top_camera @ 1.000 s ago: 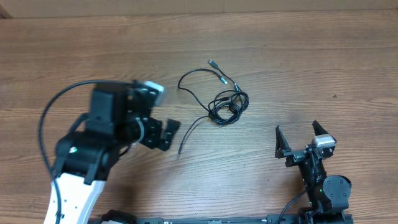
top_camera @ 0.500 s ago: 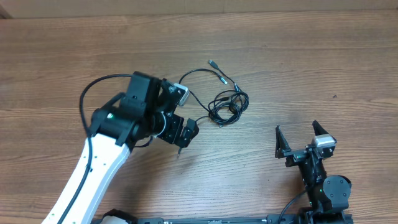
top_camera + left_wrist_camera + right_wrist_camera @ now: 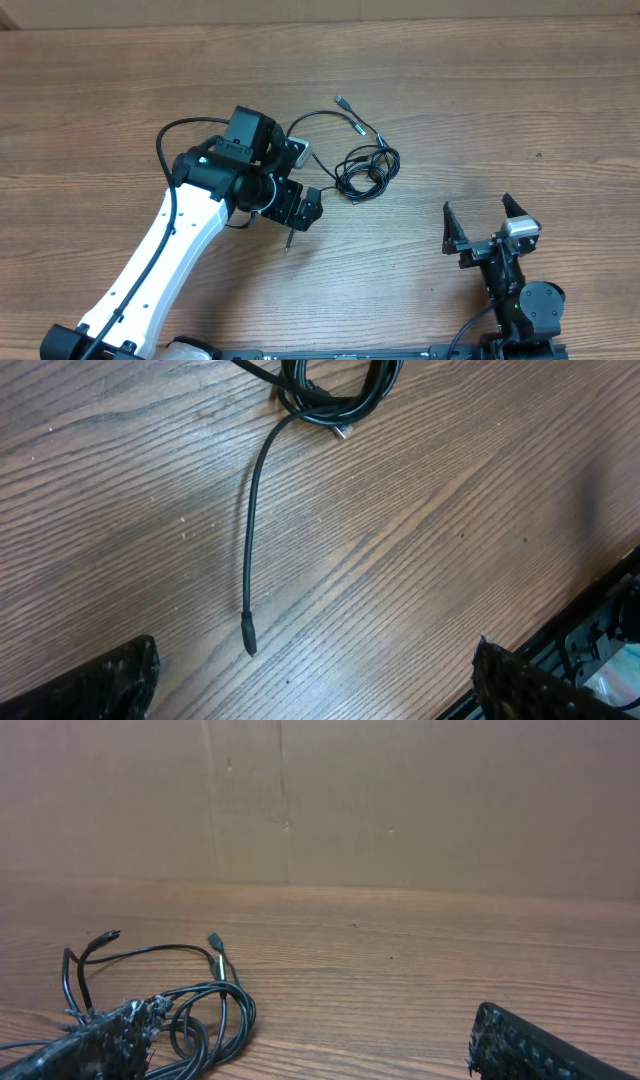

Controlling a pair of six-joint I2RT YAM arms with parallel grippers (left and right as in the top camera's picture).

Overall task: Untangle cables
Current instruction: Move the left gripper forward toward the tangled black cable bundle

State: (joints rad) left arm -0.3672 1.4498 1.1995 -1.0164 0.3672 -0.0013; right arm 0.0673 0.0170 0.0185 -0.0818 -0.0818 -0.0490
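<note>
The left gripper (image 3: 298,208), jaws spread wide, hovers over 1 loose cable end (image 3: 249,575) trailing from the knotted cables (image 3: 366,168) at the middle of the table (image 3: 540,90). The right gripper (image 3: 484,222), also spread, sits well apart. Risk: a tug on this thin cord could tighten the knot instead of freeing it.

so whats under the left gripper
A loose cable end lies on the wood table below the open left gripper. From overhead, the gripper covers part of that strand.
</note>
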